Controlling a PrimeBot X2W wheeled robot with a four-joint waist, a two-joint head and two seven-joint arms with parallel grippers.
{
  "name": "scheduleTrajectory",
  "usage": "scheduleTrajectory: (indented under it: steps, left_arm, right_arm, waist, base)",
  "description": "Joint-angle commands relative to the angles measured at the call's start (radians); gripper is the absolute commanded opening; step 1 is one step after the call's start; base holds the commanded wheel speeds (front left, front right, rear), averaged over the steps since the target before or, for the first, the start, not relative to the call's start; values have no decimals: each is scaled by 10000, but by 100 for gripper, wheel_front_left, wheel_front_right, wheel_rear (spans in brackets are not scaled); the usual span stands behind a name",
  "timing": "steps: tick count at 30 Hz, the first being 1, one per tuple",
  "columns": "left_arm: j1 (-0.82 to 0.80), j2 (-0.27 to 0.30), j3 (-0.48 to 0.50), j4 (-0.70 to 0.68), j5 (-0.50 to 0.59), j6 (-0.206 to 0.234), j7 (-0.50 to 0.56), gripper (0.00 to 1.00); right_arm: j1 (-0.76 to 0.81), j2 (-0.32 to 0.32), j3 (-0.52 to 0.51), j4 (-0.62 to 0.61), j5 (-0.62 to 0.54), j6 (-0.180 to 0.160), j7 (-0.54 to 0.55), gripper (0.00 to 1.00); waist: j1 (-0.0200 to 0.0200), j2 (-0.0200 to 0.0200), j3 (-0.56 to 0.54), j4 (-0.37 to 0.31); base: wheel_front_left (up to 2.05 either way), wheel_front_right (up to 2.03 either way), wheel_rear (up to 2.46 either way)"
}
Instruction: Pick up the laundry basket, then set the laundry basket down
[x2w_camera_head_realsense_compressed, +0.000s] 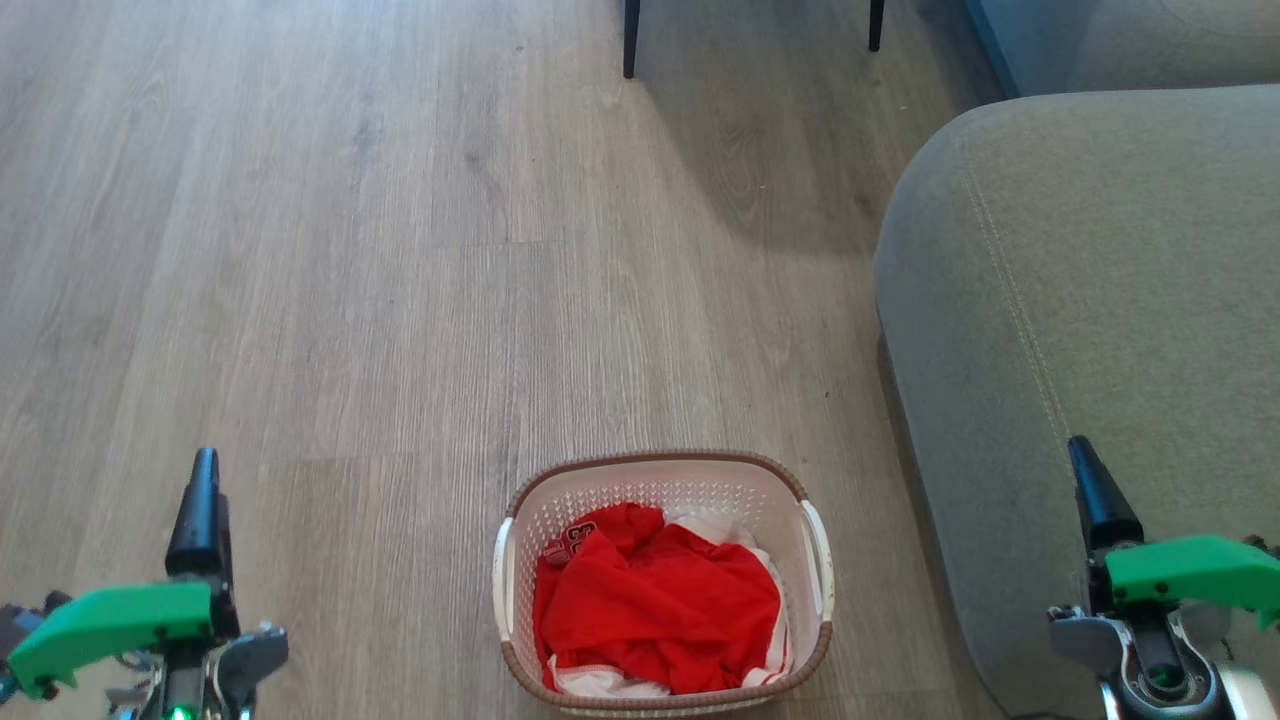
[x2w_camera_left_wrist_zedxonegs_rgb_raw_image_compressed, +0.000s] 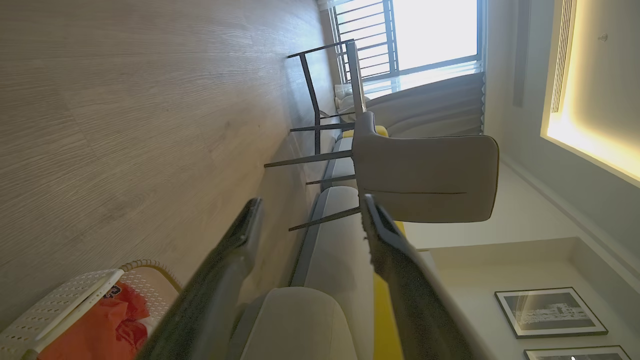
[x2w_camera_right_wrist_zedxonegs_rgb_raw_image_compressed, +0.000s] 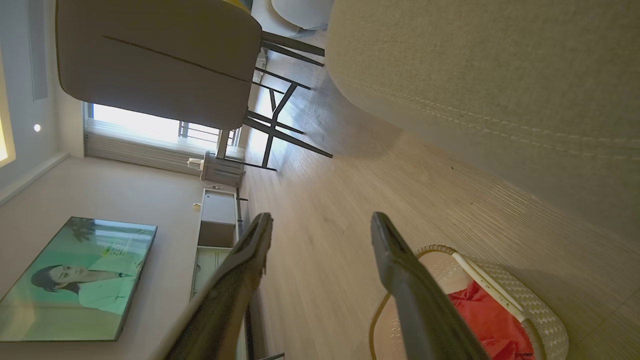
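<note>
The laundry basket (x2w_camera_head_realsense_compressed: 655, 460) stands on the wooden floor at the bottom centre of the head view. It is white and perforated with a brown rim and white side handles, and red and white clothes (x2w_camera_head_realsense_compressed: 650, 600) lie in it. My left gripper (x2w_camera_head_realsense_compressed: 203, 465) hangs at the lower left, well apart from the basket. My right gripper (x2w_camera_head_realsense_compressed: 1085, 455) is at the lower right, in front of the sofa. The left wrist view has the left gripper (x2w_camera_left_wrist_zedxonegs_rgb_raw_image_compressed: 311, 202) open and empty, with the basket (x2w_camera_left_wrist_zedxonegs_rgb_raw_image_compressed: 60, 305) at its lower left. In the right wrist view the right gripper (x2w_camera_right_wrist_zedxonegs_rgb_raw_image_compressed: 321, 217) is open and empty beside the basket (x2w_camera_right_wrist_zedxonegs_rgb_raw_image_compressed: 525, 305).
A grey sofa (x2w_camera_head_realsense_compressed: 1100, 300) fills the right side, close to the basket's right handle. Dark chair legs (x2w_camera_head_realsense_compressed: 631, 40) stand at the far top. The grey chair (x2w_camera_left_wrist_zedxonegs_rgb_raw_image_compressed: 425, 175) and a wall television (x2w_camera_right_wrist_zedxonegs_rgb_raw_image_compressed: 75, 280) lie farther off. Bare wooden floor (x2w_camera_head_realsense_compressed: 350, 250) stretches left and ahead.
</note>
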Motion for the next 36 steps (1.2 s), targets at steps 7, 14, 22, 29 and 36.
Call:
scheduleTrajectory:
  steps: [7, 14, 22, 29, 36]
  left_arm:
    - [-738, 78, 233, -1035, 976, 306, -275, 100]
    - [-783, 80, -145, -2074, 2332, 1069, -480, 100]
    - [-839, 83, -1189, -3048, 4615, 2545, -715, 100]
    - [-940, 85, -2016, -3512, 6257, 3370, -921, 100]
    - [-1171, 661, -3308, -3783, 7752, 4537, -1155, 100]
  right_arm:
    - [-768, -83, 182, -854, -1219, 27, -281, 100]
    - [-977, -91, 464, -1459, -2724, 31, -486, 100]
    - [-1187, -99, 946, -2050, -4468, 35, -721, 100]
    - [-1351, -184, 1397, -2502, -5887, 39, -927, 100]
    - [-1487, -426, 1988, -2780, -7387, 44, -1161, 100]
  waist:
    - [0, 0, 51, 78]
    - [0, 0, 103, 147]
    - [0, 0, 122, 239]
    - [0, 0, 121, 310]
    - [0, 0, 134, 354]
  base:
    - [0, 0, 0]
    - [0, 0, 0]
    - [0, 0, 0]
    - [0, 0, 0]
    - [0, 0, 0]
